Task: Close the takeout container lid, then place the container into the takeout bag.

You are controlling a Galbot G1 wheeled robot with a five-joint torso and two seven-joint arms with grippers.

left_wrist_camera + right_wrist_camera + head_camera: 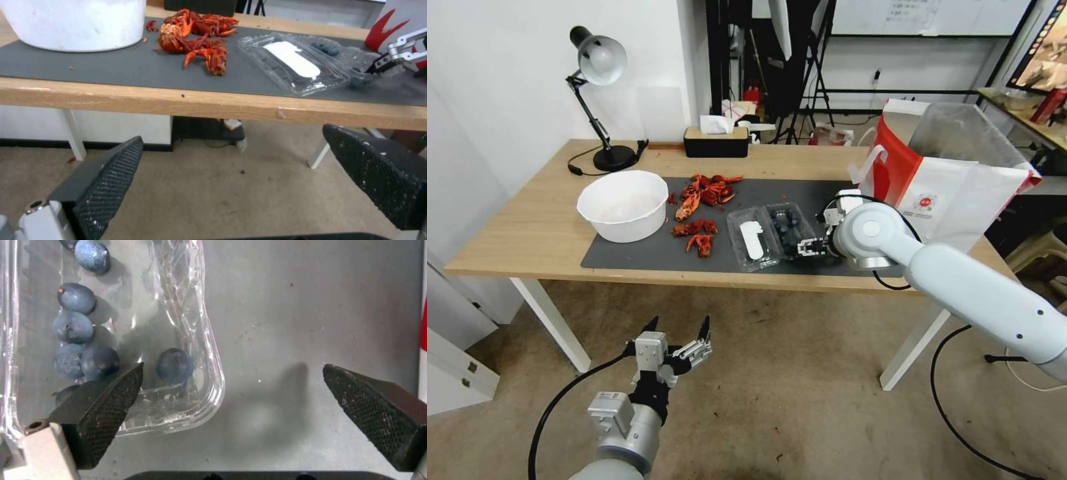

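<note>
The takeout container (pixel 790 230) lies open on the dark mat, a clear clamshell with blueberries (pixel 73 328) in its base. Its lid (pixel 752 239), marked by a white oblong label, lies flat beside the base, toward the white bowl. My right gripper (pixel 817 245) hovers open over the base's near right corner (pixel 195 340); one finger is above the berries, the other above bare mat. The takeout bag (pixel 940 180), white with a red stripe, stands open at the table's right end. My left gripper (pixel 677 330) hangs open in front of the table's front edge, holding nothing.
A white bowl (pixel 624 203) stands on the mat's left part, with red crayfish (pixel 704 193) scattered between it and the container. A desk lamp (pixel 597 100) and a tissue box (pixel 716 141) sit at the back. The table's front edge (pixel 213 101) faces the left gripper.
</note>
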